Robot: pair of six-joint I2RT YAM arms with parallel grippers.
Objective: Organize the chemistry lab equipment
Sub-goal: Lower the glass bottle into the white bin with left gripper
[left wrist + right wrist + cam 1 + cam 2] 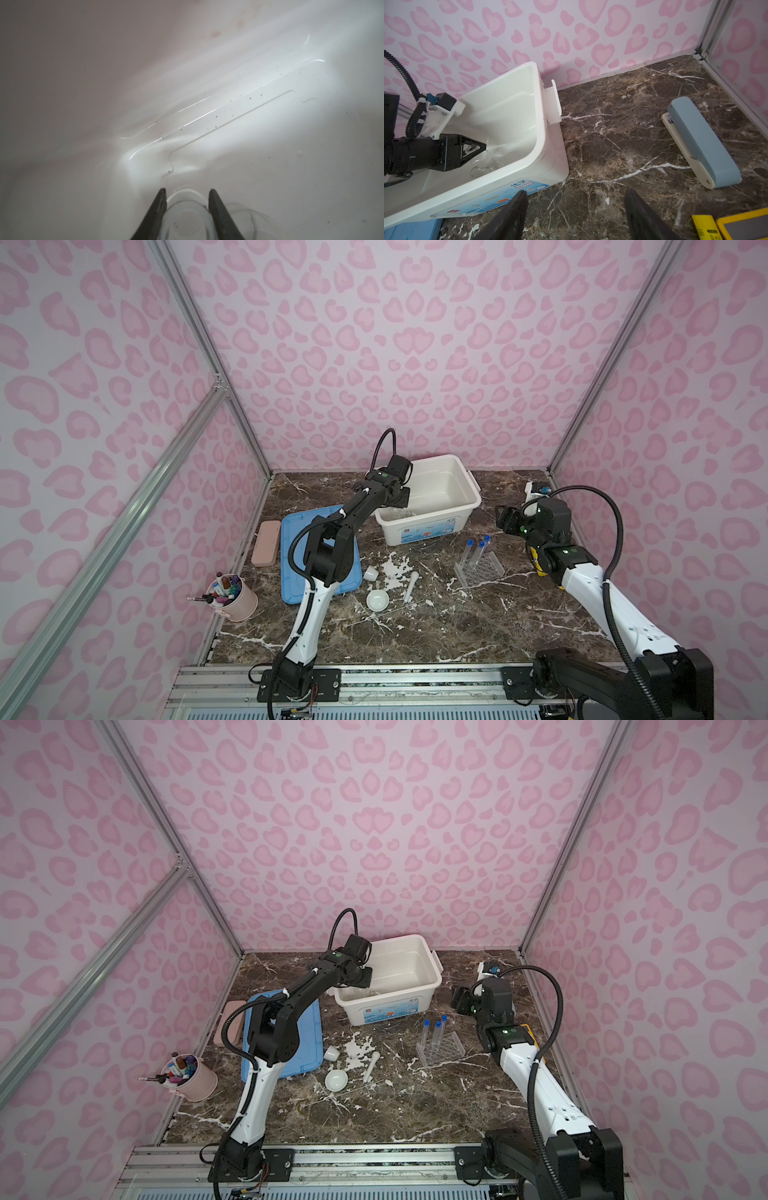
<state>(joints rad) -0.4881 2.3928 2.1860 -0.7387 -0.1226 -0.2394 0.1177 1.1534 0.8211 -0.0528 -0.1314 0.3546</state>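
Note:
My left gripper (pixel 187 189) is down inside the white bin (pixel 469 506), shut on the round rim of a clear glass vessel (pixel 182 199); flask or beaker, I cannot tell. A second clear glass piece (pixel 478 170) lies beside it on the bin floor. On the marble stand three blue-capped test tubes (pixel 476 549) in a clear rack (pixel 484 572). A white dish (pixel 377 599), pestle (pixel 411 587) and small cup (pixel 370 573) lie left of the rack. My right gripper (pixel 576 191) hovers open and empty over bare marble, right of the bin.
A blue lid (pixel 291 585) lies left of the bin under my left arm, with a pink case (pixel 266 543) beside it. A pink cup of pens (pixel 235 597) stands front left. A yellow calculator (pixel 745 226) and a blue stapler-like item (pixel 702 141) lie near the right wall.

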